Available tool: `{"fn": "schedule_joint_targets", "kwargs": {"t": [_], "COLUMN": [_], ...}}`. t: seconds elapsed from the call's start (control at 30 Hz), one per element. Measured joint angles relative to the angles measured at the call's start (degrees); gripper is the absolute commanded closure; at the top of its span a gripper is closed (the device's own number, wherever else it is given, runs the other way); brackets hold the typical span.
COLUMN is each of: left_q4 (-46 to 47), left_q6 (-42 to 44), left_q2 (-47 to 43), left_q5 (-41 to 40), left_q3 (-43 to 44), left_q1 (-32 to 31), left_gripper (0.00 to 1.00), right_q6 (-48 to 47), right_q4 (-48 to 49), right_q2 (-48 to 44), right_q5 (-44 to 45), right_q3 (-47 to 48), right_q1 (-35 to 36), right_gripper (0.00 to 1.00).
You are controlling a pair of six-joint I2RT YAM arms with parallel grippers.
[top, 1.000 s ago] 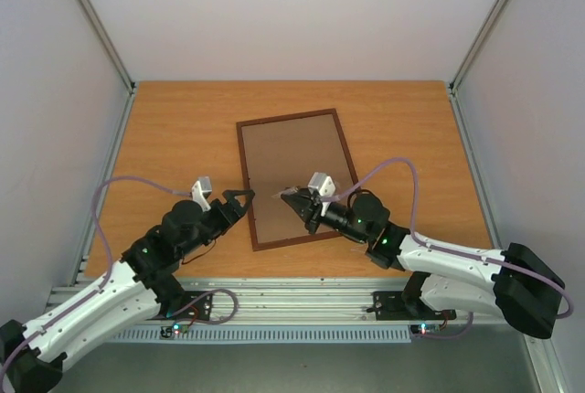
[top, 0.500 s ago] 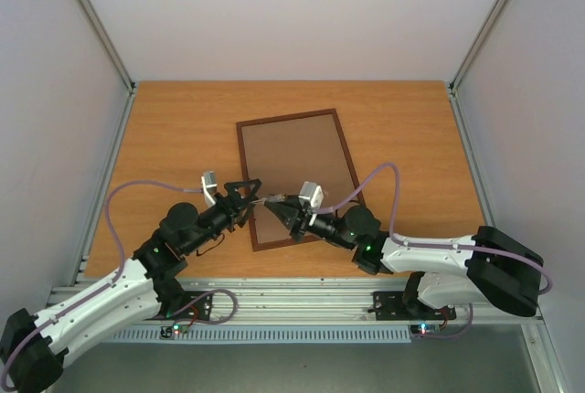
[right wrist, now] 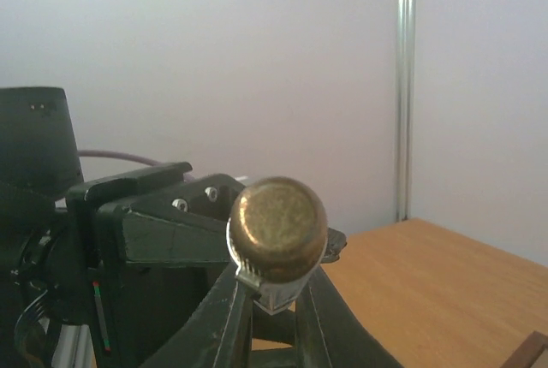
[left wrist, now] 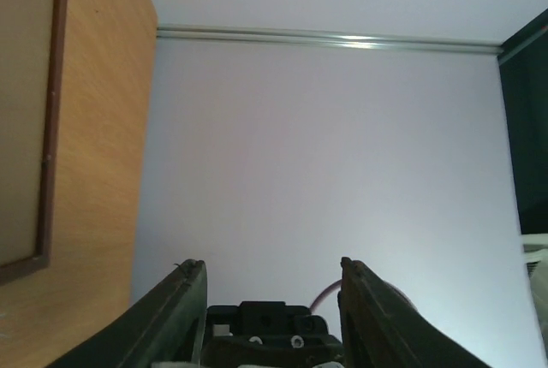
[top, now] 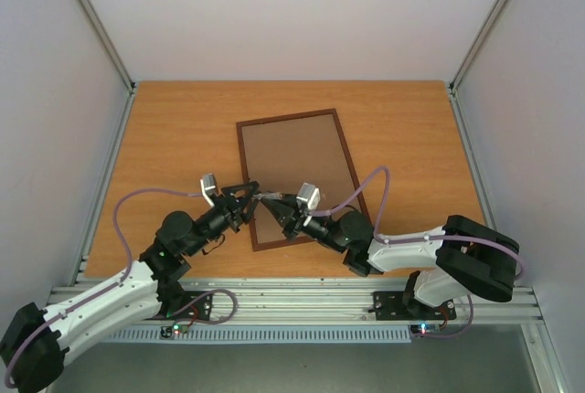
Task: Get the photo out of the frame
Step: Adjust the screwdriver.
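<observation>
The frame (top: 297, 174) lies back-up on the table, its plain brown back showing inside a dark reddish rim; the photo is hidden. The frame's edge also shows in the left wrist view (left wrist: 51, 111). My right gripper (top: 272, 203) hovers over the frame's near left corner, shut on a slim tool with a brass-coloured round end and a silvery metal tab. My left gripper (top: 253, 197) faces it from the left, almost tip to tip. In its own view the left gripper (left wrist: 270, 261) has its jaws apart with nothing between them. Its black fingers (right wrist: 154, 218) stand just behind the tool's brass end.
The wooden table (top: 183, 128) is walled by white panels (top: 292, 9) at the back and sides, with aluminium posts at the corners. Both arms' purple cables (top: 384, 178) loop above the near part of the table.
My left gripper has moved right to meet the right one, and its jaws have narrowed. My right gripper has shifted left with the tool in it. The frame has not moved.
</observation>
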Motion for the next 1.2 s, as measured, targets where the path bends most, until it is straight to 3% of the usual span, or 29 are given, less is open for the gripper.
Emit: {"fn": "schedule_joint_targets", "kwargs": {"t": [0.23,0.33,0.57,0.73,0.97,1.2], "left_q4": [3.37,5.29,6.05,5.03,-3.91,-15.02], "left_q6": [-3.1,-4.44,-4.61,-2.29,4.55,14.34], "left_q2": [-1.49,-2.49,-3.34,-3.48,-4.17,-6.58], "left_q5": [-1.03,-2.47,-4.02,-5.81,-7.54,-8.92], "left_q3": [-1.38,-1.49,-1.6,-1.6,0.44,5.88], "left_q1": [0.0,0.09,0.0,0.0,0.0,0.0], "left_gripper": [0.88,0.98,1.0,1.0,0.99,1.0], "right_q6": [-0.83,-1.07,-2.45,-4.15,-6.82,-9.27], "right_q4": [2.25,2.67,3.08,0.66,-16.65,-42.75], "right_q2": [0.07,0.04,0.04,-0.72,-10.34,-20.33], "right_q5": [0.39,0.22,-0.04,0.59,-0.2,-0.55], "right_q3": [0.0,-0.11,-0.63,-1.92,-1.86,2.47], "right_q1": [0.35,0.35,0.57,0.5,0.02,-0.48], "right_gripper": [0.99,0.92,0.65,0.58,0.53,0.52]}}
